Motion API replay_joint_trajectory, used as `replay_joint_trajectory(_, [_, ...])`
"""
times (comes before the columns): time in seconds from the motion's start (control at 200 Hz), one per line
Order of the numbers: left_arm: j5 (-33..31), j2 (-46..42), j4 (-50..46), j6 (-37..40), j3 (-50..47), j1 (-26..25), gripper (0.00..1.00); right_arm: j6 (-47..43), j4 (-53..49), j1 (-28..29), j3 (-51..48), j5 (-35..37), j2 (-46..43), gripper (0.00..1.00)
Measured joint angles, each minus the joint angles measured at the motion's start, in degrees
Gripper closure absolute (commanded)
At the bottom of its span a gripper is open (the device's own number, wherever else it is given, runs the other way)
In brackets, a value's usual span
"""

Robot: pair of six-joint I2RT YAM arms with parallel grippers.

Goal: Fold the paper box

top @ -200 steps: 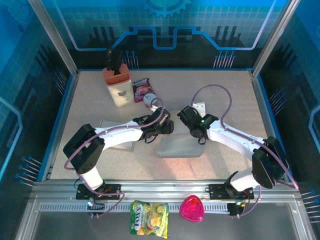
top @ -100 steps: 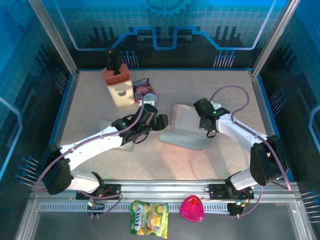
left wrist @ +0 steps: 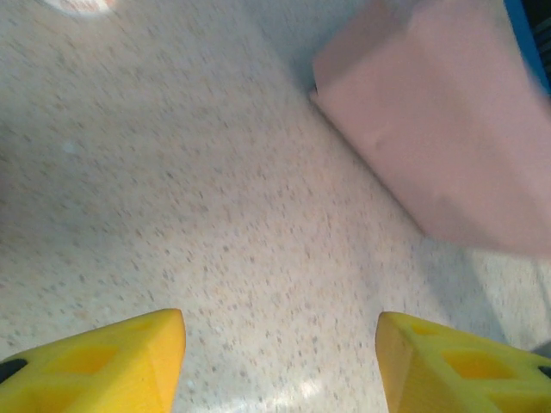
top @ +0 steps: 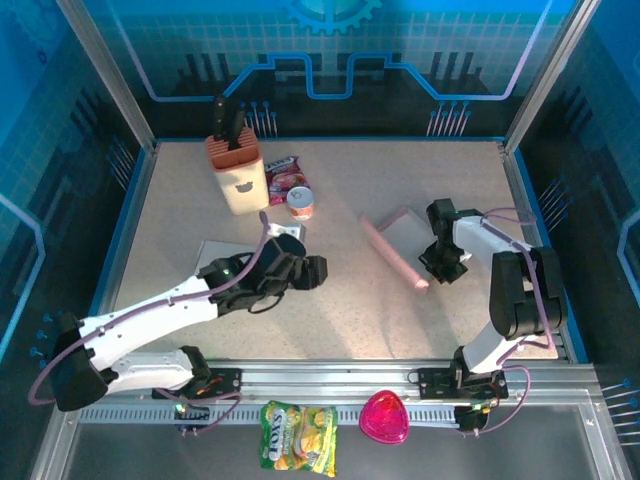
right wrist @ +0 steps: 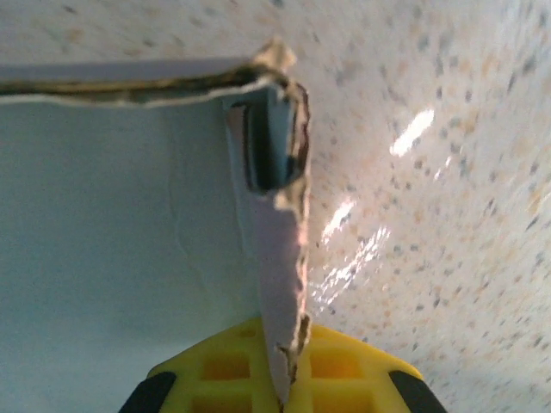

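The paper box (top: 398, 244) is a pale pinkish-grey carton, lying flat with its lid flap standing up, right of the table's middle. My right gripper (top: 436, 264) is at its right side, shut on it. In the right wrist view the yellow fingers (right wrist: 225, 372) pinch a flap with a ragged edge, and the box's pale wall (right wrist: 112, 215) spreads to the left. My left gripper (top: 308, 270) hovers left of the box, apart from it. In the left wrist view the left gripper (left wrist: 280, 361) is open over bare tabletop, with the box (left wrist: 439, 129) at the upper right.
A knife block (top: 234, 172), a snack packet (top: 284, 178) and a small can (top: 300, 202) stand at the back left. A flat grey sheet (top: 212, 256) lies under my left arm. A chips bag (top: 298, 436) and a pink object (top: 385, 418) rest on the front rail.
My right gripper has dragged the box to the right and turned it, and its lid flap now stands up. My left arm has drawn back to the left, away from the box, its jaws narrowing slightly.
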Motion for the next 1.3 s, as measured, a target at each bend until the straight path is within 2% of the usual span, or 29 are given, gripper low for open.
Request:
replay_joint_trajectory(0.105, [0.2,3.5,2.7,-1.4,-1.6,-3.4,0.44,5.1,0.0,-0.1,-1.9,-6.5,0.0,1.00])
replay_joint_trajectory(0.21, [0.7,8.3,6.2,-2.3,-2.7,-5.5,0.45,9.3,-0.4,0.7,-2.9,-10.0,0.0,1.00])
replay_joint_trajectory(0.485, [2.1,21.4,19.6,-4.5,-3.0,-6.2,0.50,18.8,2.6,3.1,-7.0,-17.5,-2.1,1.00])
replay_joint_trajectory(0.65, [2.8,27.4,23.7,-4.6,-3.0,-6.1,0.53,23.2,7.5,6.7,-9.9,-21.4,-4.1,0.82])
replay_joint_trajectory(0.735, [3.0,28.2,24.7,-4.5,-3.0,-5.9,0.53,24.2,10.5,8.9,-11.8,-22.1,-5.0,0.64])
replay_joint_trajectory(0.845, [3.0,28.2,25.9,-4.5,-3.0,-4.9,0.54,24.9,11.8,11.5,-13.6,-22.0,-8.9,0.49])
replay_joint_trajectory(0.975, [3.0,28.2,26.7,-4.6,-3.0,-3.5,0.53,22.0,11.7,12.0,-14.3,-19.8,-16.8,0.30])
replay_joint_trajectory(1.04, [3.0,28.2,26.8,-4.6,-3.0,-2.9,0.53,17.9,12.0,10.8,-14.2,-18.0,-21.7,0.24])
replay_joint_trajectory(1.086, [3.0,28.2,26.8,-4.6,-3.0,-2.6,0.53,13.5,12.0,9.0,-13.5,-16.7,-24.7,0.23])
replay_joint_trajectory(1.121, [3.0,28.2,26.8,-4.6,-3.0,-2.3,0.54,9.9,12.1,7.3,-12.6,-16.2,-26.3,0.27])
replay_joint_trajectory(1.171, [3.0,28.2,26.8,-4.8,-3.0,-1.9,0.54,4.8,12.5,4.7,-11.1,-15.6,-27.6,0.42])
replay_joint_trajectory(1.301, [3.0,28.2,26.8,-6.0,-3.1,-0.5,0.56,-9.7,14.0,-3.3,-7.5,-15.7,-25.8,0.65])
